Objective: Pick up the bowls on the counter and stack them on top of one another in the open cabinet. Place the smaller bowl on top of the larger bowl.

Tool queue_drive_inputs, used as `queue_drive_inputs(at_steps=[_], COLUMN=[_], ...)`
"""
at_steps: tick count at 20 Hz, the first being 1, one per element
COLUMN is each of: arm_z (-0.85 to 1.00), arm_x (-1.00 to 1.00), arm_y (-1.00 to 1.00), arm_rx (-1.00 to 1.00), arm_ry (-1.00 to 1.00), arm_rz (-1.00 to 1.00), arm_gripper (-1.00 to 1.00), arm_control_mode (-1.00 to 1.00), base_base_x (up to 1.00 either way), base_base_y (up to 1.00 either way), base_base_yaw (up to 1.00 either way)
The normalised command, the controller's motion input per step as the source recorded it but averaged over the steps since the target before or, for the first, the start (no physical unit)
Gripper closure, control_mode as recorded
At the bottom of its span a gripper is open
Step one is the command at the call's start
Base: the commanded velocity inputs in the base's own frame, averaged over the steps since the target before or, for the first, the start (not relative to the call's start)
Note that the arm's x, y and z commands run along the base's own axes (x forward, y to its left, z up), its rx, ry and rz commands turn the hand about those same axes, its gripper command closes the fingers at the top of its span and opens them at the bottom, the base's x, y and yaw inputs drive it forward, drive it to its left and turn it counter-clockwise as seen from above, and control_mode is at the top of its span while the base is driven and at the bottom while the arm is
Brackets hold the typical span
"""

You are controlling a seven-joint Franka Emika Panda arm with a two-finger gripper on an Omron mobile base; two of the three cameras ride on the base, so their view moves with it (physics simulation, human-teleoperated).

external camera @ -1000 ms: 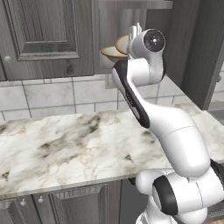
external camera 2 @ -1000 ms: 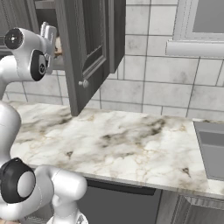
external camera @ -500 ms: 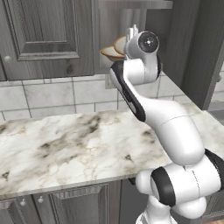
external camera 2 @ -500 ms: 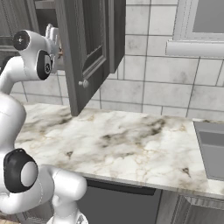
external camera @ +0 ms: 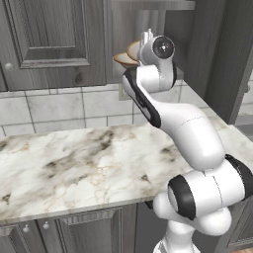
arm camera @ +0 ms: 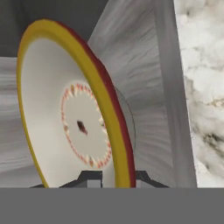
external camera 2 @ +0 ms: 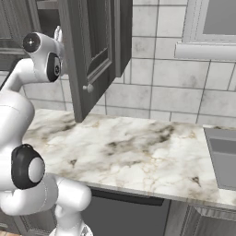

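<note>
Arm is raised up to the open cabinet (external camera: 148,29), above the table (external camera: 74,163). Gripper (arm camera: 113,177) is clamped on the rim of a bowl (arm camera: 65,109); in the hand view the two dark fingertips (arm camera: 89,178) sit either side of the yellow-brown rim at the bottom edge. The bowl looks edge-on and tilted there, cream inside facing left, with a ring of small reddish marks around a dark spot at its centre. Behind it is the grey wood-grain cabinet shelf (arm camera: 144,87), and past the cabinet's edge the marble table (arm camera: 205,87) shows on the right side of that view.

From the left base view the bowl (external camera: 127,55) pokes out just left of the wrist, at the cabinet's lower opening, brown rim visible. Cannot tell from these views whether it is the larger or smaller bowl, nor whether another bowl sits under it. Cannot tell if it is touching the shelf.

In the right base view the cabinet door (external camera 2: 90,50) hangs open, swung out toward the room, with the wrist just left of it. The table (external camera 2: 138,152) below the cabinet runs right to a sink (external camera 2: 226,156).
</note>
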Motion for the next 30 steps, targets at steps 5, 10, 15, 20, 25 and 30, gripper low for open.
queue_drive_inputs(at_steps=[5,10,15,20,25,30], arm_z=[-0.08,-0.12,-0.17,-0.22,-0.17,-0.05], arm_x=[0.31,0.28,0.17,0.01,0.00,0.03], arm_y=[0.00,0.01,0.00,0.04,0.00,0.00], arm_rx=[0.01,0.01,0.00,0.00,0.00,0.00], arm_ry=[0.00,0.00,0.01,0.04,0.02,0.00], arm_rz=[0.00,0.00,0.00,0.00,0.00,0.00], arm_gripper=[1.00,1.00,1.00,-1.00,-1.00,-1.00], arm_control_mode=[-1.00,-1.00,-1.00,-1.00,-1.00,-1.00], base_base_x=[0.00,0.00,0.00,0.00,0.00,0.00], base_base_y=[0.00,0.00,0.00,0.00,0.00,0.00], base_base_yaw=[0.00,0.00,0.00,0.00,0.00,0.00])
